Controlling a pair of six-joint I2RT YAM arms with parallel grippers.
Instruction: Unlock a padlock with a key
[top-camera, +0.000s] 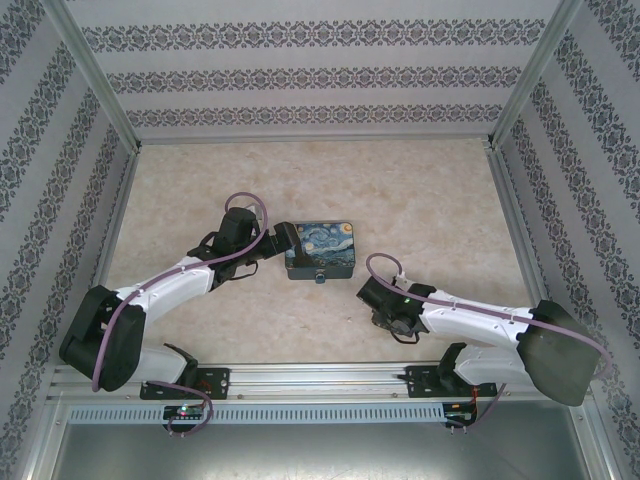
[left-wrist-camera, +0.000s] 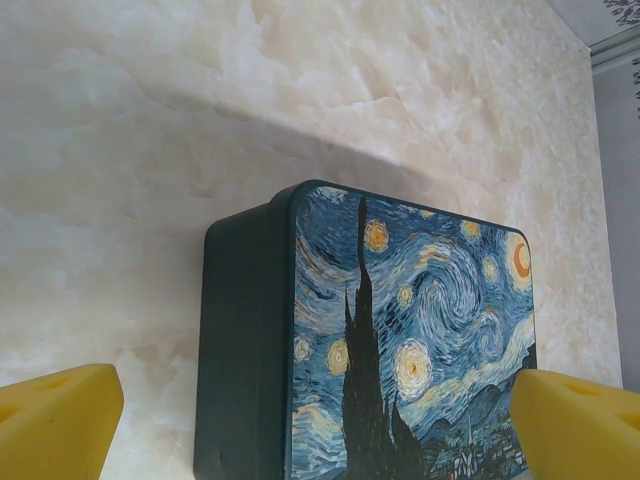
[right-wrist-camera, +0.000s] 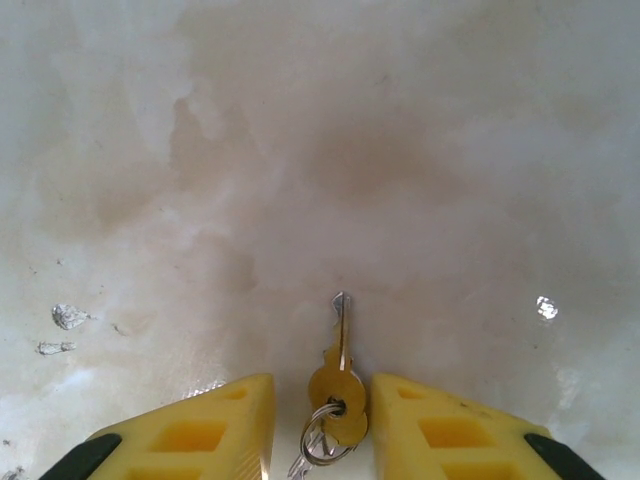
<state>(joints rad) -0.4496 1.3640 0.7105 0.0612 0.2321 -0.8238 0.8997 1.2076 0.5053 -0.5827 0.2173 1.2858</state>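
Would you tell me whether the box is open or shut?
Shut: the box shows its painted top sitting flush on the dark side wall, with no gap visible.

The key (right-wrist-camera: 340, 368) is brassy, the box (left-wrist-camera: 420, 340) starry blue-yellow.

Box (top-camera: 320, 249) directly before left gripper (top-camera: 286, 240)

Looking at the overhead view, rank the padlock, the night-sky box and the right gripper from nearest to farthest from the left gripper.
1. night-sky box: just to the right of the left gripper, at its fingertips.
2. padlock: at the box's near edge, towards the arm bases.
3. right gripper: farther right and nearer the bases.
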